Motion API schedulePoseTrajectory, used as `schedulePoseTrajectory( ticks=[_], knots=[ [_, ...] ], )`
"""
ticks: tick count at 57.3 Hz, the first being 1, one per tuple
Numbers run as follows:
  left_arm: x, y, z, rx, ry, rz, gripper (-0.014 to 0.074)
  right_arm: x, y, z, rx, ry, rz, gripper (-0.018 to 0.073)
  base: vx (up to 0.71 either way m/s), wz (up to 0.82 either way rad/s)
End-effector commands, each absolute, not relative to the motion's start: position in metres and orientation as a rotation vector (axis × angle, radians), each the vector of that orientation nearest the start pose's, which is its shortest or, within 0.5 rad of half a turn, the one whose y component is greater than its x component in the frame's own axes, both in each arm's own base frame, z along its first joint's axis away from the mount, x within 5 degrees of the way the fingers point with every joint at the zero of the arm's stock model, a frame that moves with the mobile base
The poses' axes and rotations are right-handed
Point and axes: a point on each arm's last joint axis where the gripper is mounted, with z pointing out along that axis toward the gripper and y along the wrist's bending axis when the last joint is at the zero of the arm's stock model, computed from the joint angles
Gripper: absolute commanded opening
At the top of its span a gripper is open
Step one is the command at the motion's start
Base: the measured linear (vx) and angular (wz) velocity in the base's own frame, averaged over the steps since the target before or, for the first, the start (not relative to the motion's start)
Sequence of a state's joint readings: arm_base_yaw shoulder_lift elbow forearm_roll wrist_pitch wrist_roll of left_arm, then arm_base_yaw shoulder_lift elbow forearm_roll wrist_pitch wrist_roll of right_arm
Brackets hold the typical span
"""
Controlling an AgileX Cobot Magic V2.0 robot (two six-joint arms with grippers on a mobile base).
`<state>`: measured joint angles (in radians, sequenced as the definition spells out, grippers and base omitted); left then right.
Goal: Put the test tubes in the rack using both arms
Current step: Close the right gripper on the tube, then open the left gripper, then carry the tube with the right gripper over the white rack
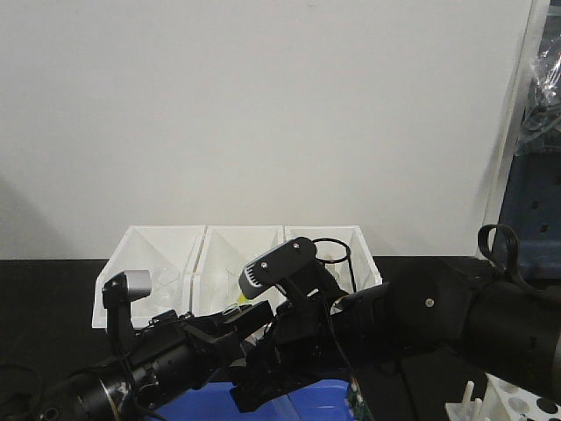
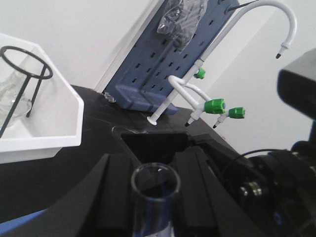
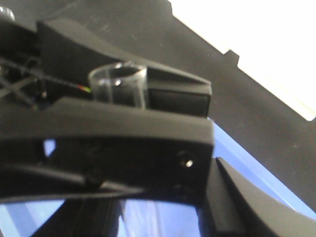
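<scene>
A clear test tube stands upright between the black fingers of my left gripper, which is shut on it; its open mouth faces the camera. The right wrist view shows the same test tube poking up above the left gripper's fingers, and its lower part hanging between the spread fingers of my open right gripper. In the front view both arms meet low at centre: left gripper, right gripper. The white rack sits at the bottom right corner.
A blue tray lies under the two grippers. Three white open-fronted bins line the back wall; one holds glassware in a wire stand. A blue pegboard with green-capped taps stands at the right.
</scene>
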<state>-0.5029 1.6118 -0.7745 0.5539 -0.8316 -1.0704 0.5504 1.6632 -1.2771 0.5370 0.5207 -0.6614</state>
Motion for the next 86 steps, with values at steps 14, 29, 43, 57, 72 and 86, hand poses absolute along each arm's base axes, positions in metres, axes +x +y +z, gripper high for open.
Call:
schedulePoseTrajectory(
  ticks=[14, 29, 43, 57, 72, 86],
  knots=[
    [0.271, -0.193, 0.28, 0.197, 1.535, -1.304, -0.0005, 0.308, 0.214, 0.316, -0.897, 2.033, 0.487, 0.0264, 0.0, 0.0],
    [0.272, -0.193, 0.278, 0.195, 1.541, -1.304, 0.0006, 0.305, 0.215, 0.316, -0.895, 2.05, 0.517, 0.0055, 0.0, 0.0],
    [0.272, -0.193, 0.278, 0.196, 1.539, -1.306, 0.0141, 0.306, 0.215, 0.316, -0.884, 2.049, 0.52, -0.0013, 0.0, 0.0],
    [0.272, -0.193, 0.278, 0.193, 1.538, -1.307, 0.0443, 0.308, 0.215, 0.319, -0.842, 2.034, 0.524, -0.0011, 0.0, 0.0],
    [0.276, -0.188, 0.281, 0.094, 1.51, -1.315, 0.0546, 0.31, 0.214, 0.319, -0.839, 2.019, 0.502, -0.0011, 0.0, 0.0],
    [0.283, -0.173, 0.29, 0.058, 1.404, -1.323, 0.0546, 0.324, 0.198, 0.323, -0.737, 1.994, 0.446, -0.001, 0.0, 0.0]
  ],
)
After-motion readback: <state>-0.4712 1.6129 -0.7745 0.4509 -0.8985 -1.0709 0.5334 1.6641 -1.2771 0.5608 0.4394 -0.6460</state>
